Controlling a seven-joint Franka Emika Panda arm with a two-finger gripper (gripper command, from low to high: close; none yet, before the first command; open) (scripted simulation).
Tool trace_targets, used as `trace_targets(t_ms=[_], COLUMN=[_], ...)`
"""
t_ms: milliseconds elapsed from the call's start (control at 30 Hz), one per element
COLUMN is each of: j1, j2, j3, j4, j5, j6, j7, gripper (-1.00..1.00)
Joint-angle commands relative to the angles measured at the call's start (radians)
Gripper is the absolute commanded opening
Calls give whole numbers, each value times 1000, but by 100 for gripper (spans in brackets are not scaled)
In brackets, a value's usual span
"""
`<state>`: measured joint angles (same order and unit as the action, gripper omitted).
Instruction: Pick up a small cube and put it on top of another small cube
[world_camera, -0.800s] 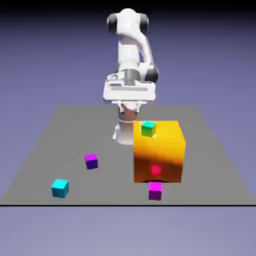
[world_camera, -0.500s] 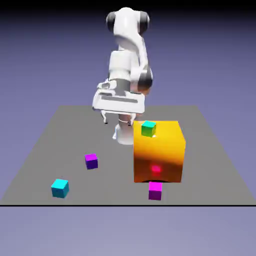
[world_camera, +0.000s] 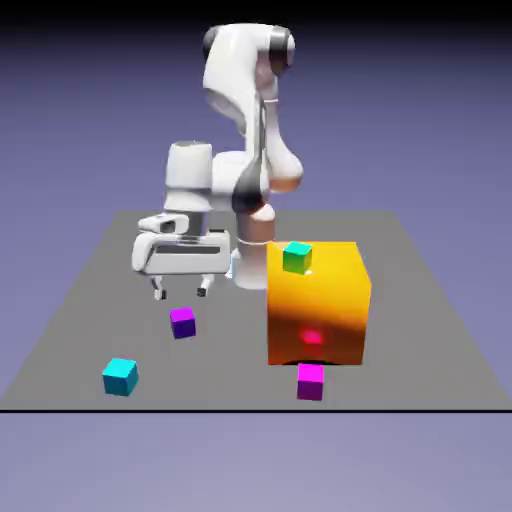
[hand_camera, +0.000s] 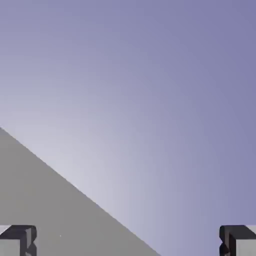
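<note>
Clearly, the orange block (world_camera: 316, 310) anchors the scene on the grey tabletop (world_camera: 240, 385). Well out to its exterior-view left sits the cyan cube (world_camera: 120, 377); the purple cube (world_camera: 183, 323) lies between that and the block. Left of the block too, the hand (world_camera: 181, 292) hangs in the air, fingers spread (nothing between them). The magenta cube (world_camera: 311, 382) sits before the block.
</note>
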<state>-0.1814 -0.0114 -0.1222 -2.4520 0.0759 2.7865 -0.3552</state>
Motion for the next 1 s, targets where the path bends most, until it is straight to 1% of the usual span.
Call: trace_targets(t_ms=[0,633,667,833,867,900,967], j1=[-3,-143,-143,-185,-185,-185,-166], j2=[22,437,437,602,602,602,529], j3=[-5,-96,-96,-45,-45,-45,-67], j4=[14,280,280,317,317,317,301], j5=[3,59,59,105,105,105,85], j6=[-10,-196,-196,-68,-68,-68,-124], j7=[-44,-857,-857,-890,-890,-890,-875], gripper=[0,0,0,0,-100,-100,-100])
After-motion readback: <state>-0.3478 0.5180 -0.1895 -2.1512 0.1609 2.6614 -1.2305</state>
